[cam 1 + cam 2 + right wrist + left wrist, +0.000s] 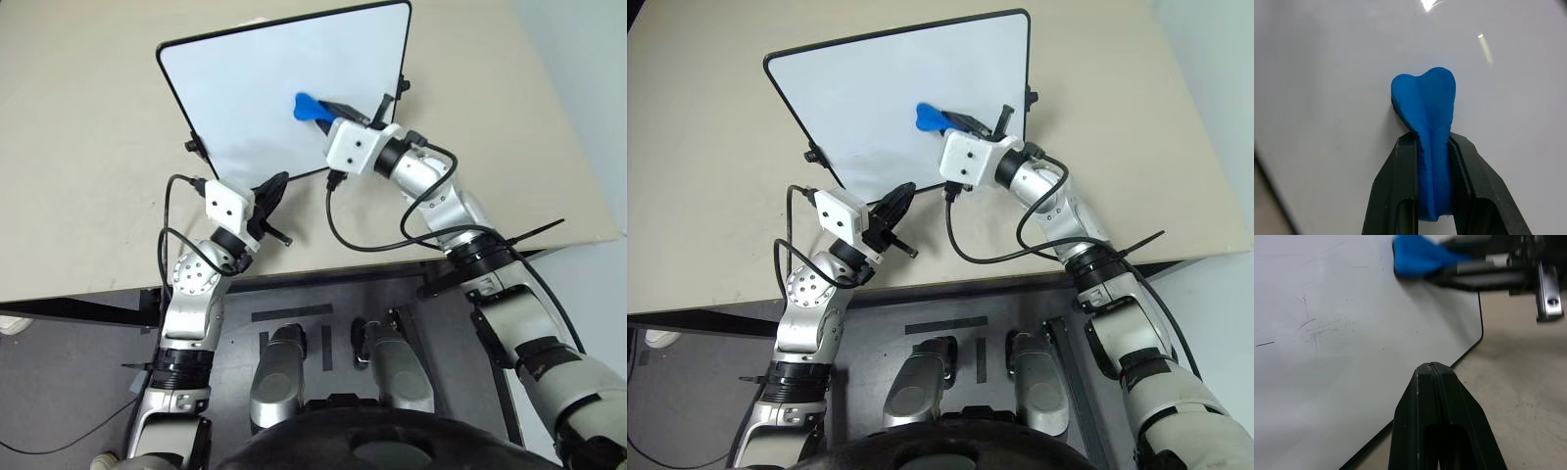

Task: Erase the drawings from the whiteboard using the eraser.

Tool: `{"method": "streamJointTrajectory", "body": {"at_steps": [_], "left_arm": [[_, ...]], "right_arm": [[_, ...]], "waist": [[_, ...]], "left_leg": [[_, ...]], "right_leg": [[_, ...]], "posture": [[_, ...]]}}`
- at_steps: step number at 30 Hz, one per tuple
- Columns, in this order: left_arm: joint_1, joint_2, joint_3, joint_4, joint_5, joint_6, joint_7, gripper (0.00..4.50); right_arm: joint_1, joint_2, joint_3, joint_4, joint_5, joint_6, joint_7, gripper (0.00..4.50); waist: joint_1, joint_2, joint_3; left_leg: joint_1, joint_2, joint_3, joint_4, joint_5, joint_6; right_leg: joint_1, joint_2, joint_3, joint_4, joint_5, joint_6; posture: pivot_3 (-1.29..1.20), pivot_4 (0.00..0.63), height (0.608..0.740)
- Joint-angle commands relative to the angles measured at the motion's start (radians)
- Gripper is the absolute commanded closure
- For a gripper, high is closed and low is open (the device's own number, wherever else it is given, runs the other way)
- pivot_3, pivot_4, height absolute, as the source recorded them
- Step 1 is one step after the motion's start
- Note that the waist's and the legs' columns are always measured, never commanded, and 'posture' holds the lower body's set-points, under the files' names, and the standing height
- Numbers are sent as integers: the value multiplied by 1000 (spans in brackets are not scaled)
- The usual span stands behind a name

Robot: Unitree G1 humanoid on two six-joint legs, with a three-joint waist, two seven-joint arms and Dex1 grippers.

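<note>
My right gripper (1434, 161) is clamped on the eraser (1427, 112), both black fingers (1396, 191) squeezing its narrow middle, blue end sticking out past the tips. In the head view that eraser (308, 107) sits over the whiteboard (245, 88), roughly at 3 o'clock from the board's middle, its tip at or just above the white surface; contact I can't confirm. My left gripper (1432, 369) has its fingers pressed together, nothing between them. It rests at the board's near edge, about 6 o'clock from the board's middle, at 7 o'clock from my right gripper, well apart from it. Whiteboard stands tilted on a beige table (78, 176). Faint thin scratch-like marks (1315, 328) show on the board in the left wrist view; drawings I can't make out as a clear squiggle.
</note>
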Motion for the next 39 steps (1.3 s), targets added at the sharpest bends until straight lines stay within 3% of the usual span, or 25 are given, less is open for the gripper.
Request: {"method": "streamJointTrajectory", "body": {"at_steps": [1,4,9,19,22,31,39], "left_arm": [[-6,-3,3,-15,2,-18,-5,4500],[-8,-4,0,-15,3,-17,-6,4500],[-8,-1,0,-11,-1,-18,-11,4500],[9,27,18,-21,-16,-6,-38,4500],[8,43,24,-23,-21,3,-50,4500],[12,64,41,-38,-27,22,-62,4500],[1,96,48,-47,-36,53,-93,4500]], "right_arm": [[0,-17,-5,-25,-8,13,15,4017],[17,-39,-11,-50,1,26,48,4017],[135,-130,-38,-210,118,129,257,4017],[378,-293,-139,-546,374,501,528,4017],[405,-303,-145,-567,414,589,558,4017],[404,-275,-173,-574,425,599,499,989],[473,-284,-331,-696,595,649,515,989]], "waist": [[0,0,0],[0,0,0],[9,0,0],[7,-1,0],[3,-1,0],[4,-1,0],[7,-1,-1]], "left_leg": [[0,0,0,0,0,0],[0,0,0,0,0,0],[-1,0,0,0,0,0],[0,0,2,0,-1,1],[2,0,2,0,0,1],[4,0,0,0,2,2],[3,-1,0,0,1,2]], "right_leg": [[0,0,0,0,0,0],[0,0,0,0,0,0],[0,0,0,-1,-1,2],[4,1,0,-2,-4,5],[5,2,0,-1,-10,14],[8,2,0,-1,-10,15],[8,2,1,-1,-11,15]], "posture": [[0,150,740],[0,150,740],[0,150,740],[0,150,740],[0,150,740],[0,150,740],[0,150,740]]}}
